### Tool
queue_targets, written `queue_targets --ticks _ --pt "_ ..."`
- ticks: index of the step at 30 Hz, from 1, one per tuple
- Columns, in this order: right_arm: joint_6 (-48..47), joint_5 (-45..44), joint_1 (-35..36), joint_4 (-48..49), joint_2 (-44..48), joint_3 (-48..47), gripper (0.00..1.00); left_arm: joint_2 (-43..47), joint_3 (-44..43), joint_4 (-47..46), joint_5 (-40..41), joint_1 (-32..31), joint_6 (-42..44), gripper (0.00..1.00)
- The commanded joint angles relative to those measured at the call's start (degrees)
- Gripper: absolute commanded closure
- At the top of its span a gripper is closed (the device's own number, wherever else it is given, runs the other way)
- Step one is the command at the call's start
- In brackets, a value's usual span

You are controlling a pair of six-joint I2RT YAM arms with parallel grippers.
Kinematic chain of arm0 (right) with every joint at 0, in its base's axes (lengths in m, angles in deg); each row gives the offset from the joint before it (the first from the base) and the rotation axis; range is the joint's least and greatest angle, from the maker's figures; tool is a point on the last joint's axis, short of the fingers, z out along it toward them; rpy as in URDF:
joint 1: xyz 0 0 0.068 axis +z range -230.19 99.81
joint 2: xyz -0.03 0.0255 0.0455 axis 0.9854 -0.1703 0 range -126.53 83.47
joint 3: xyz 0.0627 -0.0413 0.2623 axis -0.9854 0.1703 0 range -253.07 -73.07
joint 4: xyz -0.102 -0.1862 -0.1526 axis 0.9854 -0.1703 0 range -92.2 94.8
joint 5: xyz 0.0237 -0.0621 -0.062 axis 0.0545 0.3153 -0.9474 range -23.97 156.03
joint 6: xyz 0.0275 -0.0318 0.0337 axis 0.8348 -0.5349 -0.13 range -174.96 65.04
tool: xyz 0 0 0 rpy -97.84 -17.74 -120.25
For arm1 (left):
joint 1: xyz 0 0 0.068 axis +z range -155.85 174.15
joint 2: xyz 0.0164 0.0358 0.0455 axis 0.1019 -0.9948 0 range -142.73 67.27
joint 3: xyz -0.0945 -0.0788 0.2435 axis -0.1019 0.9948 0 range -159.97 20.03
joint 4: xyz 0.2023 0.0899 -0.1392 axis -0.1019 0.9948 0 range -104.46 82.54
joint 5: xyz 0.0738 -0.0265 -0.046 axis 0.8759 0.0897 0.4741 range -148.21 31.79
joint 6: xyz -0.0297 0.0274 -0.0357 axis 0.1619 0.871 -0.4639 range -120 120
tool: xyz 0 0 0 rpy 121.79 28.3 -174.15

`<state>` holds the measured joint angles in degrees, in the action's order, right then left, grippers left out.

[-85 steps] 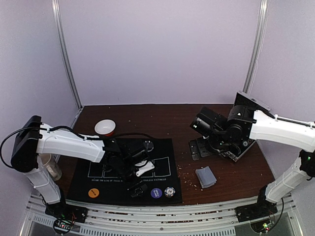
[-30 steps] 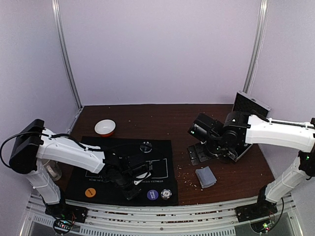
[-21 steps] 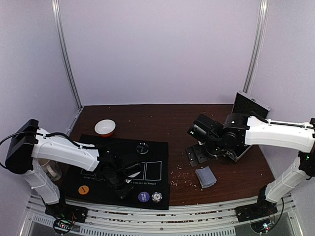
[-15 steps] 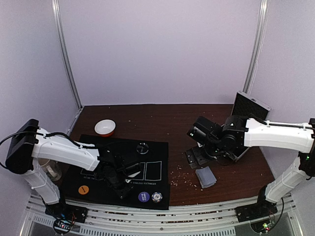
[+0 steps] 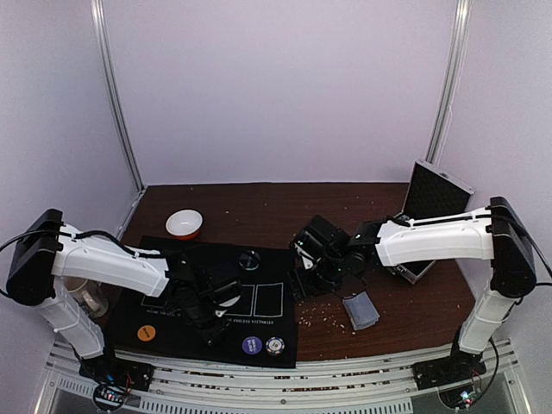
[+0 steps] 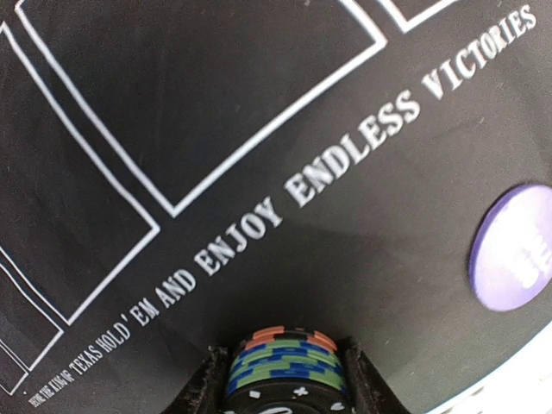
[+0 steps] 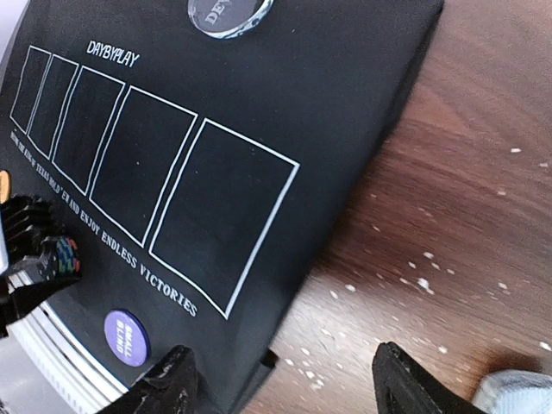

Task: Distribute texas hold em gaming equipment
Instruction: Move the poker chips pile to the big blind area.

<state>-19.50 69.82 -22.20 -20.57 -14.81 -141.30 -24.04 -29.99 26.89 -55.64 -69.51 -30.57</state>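
the left gripper [image 6: 285,384] is closed on a short stack of poker chips [image 6: 285,362], pinched edge-on between its two fingers. the chip edges show bands of orange, blue, green and black, and the nearest black one has white marks. the stack is at the near part of the black mat [image 6: 259,112], by the white lettering "enjoy endless victories" and the outlined card boxes; whether it touches the mat i cannot tell. three single chips lie flat along the mat's near edge: an orange chip [image 5: 147,331] to the left, a purple chip [image 5: 252,345] printed "small blind", and just beside it a black-and-white chip [image 5: 275,346]. a clear round disc [image 7: 228,13] with white letters sits at the mat's far side. the right gripper [image 7: 285,392] has its fingers spread wide, straddling the mat's right edge and gripping nothing. a grey-blue deck of cards [image 5: 360,310] lies on the brown table [image 5: 259,203], right of the mat and apart from it.
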Motion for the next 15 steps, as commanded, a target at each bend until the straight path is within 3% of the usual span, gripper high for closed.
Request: queue_targets --ticks 1,6,15 --pt "2.7 4.6 -2.2 6.9 -2.8 -0.1 0.32 2.2 1.9 -1.2 -0.9 0.8 -0.4 1.00" --pt "2.7 8.8 -3.1 10.8 -6.3 1.3 0.48 2.8 2.8 -1.8 -1.6 0.8 -0.8 1.00" --pt "2.6 9.9 -5.0 13.2 -9.5 2.4 0.62 4.9 4.9 -1.4 -2.4 1.8 -2.2 1.00"
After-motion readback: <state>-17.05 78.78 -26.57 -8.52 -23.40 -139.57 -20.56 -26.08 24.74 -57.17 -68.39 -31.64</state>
